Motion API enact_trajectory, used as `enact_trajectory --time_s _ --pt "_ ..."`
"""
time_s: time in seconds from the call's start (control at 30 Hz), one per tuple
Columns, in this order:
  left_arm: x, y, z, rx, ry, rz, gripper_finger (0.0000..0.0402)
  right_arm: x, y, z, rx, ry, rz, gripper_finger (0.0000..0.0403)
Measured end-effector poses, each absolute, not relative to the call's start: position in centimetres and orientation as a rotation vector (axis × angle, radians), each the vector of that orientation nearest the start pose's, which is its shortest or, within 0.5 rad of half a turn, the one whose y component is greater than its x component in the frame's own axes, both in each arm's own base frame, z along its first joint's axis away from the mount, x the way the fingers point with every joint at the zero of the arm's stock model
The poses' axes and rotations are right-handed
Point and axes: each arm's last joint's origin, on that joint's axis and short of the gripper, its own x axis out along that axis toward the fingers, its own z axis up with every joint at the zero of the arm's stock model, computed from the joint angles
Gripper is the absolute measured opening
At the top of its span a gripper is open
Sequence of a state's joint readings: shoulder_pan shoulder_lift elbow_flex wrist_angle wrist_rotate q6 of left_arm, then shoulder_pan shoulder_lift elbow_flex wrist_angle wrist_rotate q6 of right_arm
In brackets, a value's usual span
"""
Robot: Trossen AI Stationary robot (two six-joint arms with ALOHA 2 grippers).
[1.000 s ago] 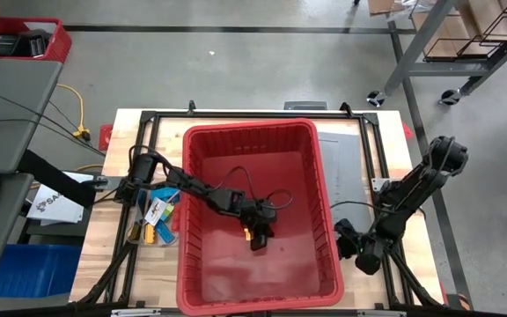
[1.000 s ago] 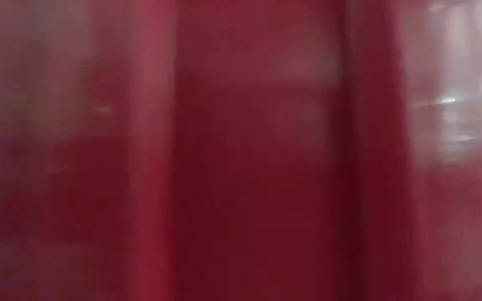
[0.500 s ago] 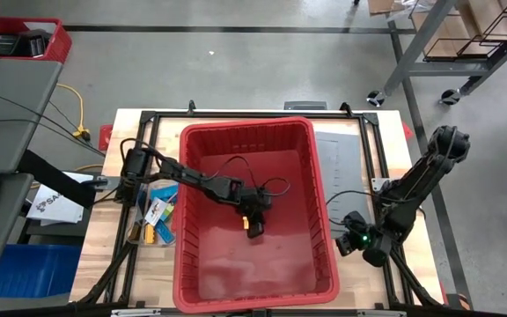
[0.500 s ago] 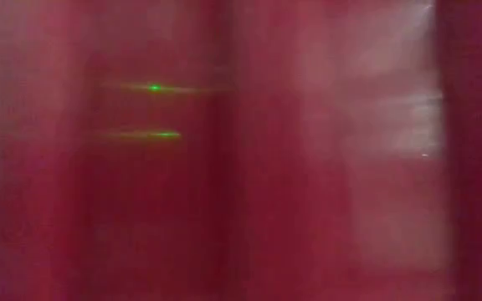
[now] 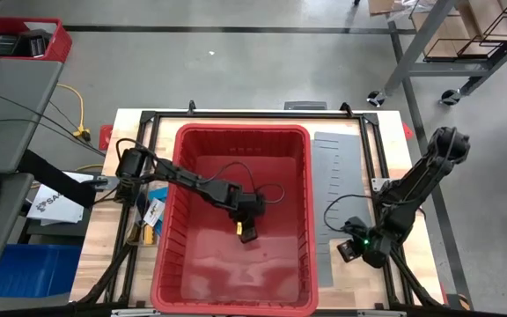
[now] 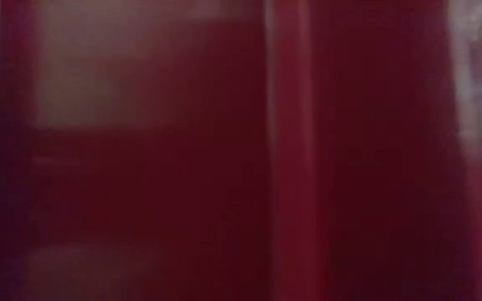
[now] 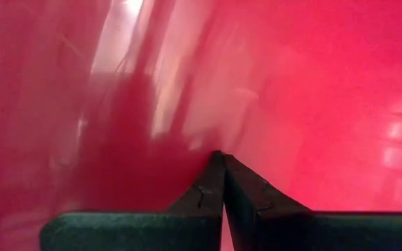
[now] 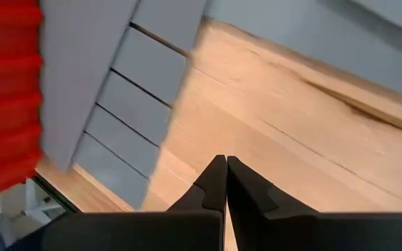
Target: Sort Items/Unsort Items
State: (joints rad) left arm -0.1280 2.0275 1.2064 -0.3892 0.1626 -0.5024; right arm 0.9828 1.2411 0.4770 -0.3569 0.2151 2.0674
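Wooden table [image 5: 412,282]: left fingers [image 7: 222,183] (closed) inside red bin [image 5: 172,220]

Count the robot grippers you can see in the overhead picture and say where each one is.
2. The left gripper is inside the red bin, fingers shut. The right gripper is over the bare table beside the grey slotted board, right of the bin.

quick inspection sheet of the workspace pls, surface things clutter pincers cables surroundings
surface: wooden table, grey slotted tray lying on it
job's things: small coloured items on the table left of the red bin
clutter: nothing seen
pincers: left pincer shut, inside the bin; right pincer shut, empty, above bare table right of the bin
cables: black cable on left arm; yellow cable on floor
surroundings: concrete floor, metal rack
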Motion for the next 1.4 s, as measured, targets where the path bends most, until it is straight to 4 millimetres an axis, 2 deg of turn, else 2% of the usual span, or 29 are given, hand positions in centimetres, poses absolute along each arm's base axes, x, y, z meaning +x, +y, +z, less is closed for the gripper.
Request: enact_trajectory --time_s 0.17,0.27,0.43,0.53,0.6,0.83,1.13,1.27,1.4 --pt "37.9 -5.0 10.8 -0.472 1.252 0.068 0.0 12.6 16.6 12.9 1.205 0.997 -0.487 0.0022" --pt "38.0 -5.1 10.5 -0.463 1.256 0.067 0.0 13.2 16.7 11.8 1.193 1.003 -0.529 0.0067" --pt "37.9 -5.8 10.3 -0.452 1.257 0.071 0.0 14.0 16.4 11.0 1.199 1.028 -0.596 0.0165" --pt "37.8 -6.3 10.3 -0.442 1.247 0.081 0.0 14.6 16.5 11.1 1.216 1.011 -0.529 0.0205" --pt "37.8 -6.6 10.3 -0.432 1.243 0.083 0.0 15.0 16.7 11.3 1.199 0.999 -0.455 0.0217" --pt "37.8 -7.0 10.1 -0.432 1.236 0.094 0.0 15.1 16.4 11.1 1.171 1.045 -0.483 0.022" --pt "38.2 -7.1 9.9 -0.474 1.201 0.115 0.0 15.9 17.1 11.6 1.225 0.978 -0.344 0.0218" --pt "38.3 -7.2 9.8 -0.474 1.193 0.11 0.0 16.1 17.3 11.7 1.22 0.973 -0.291 0.019" --pt "38.4 -7.2 9.8 -0.475 1.185 0.109 0.0 16.3 17.6 12.0 1.237 0.945 -0.256 0.0133"
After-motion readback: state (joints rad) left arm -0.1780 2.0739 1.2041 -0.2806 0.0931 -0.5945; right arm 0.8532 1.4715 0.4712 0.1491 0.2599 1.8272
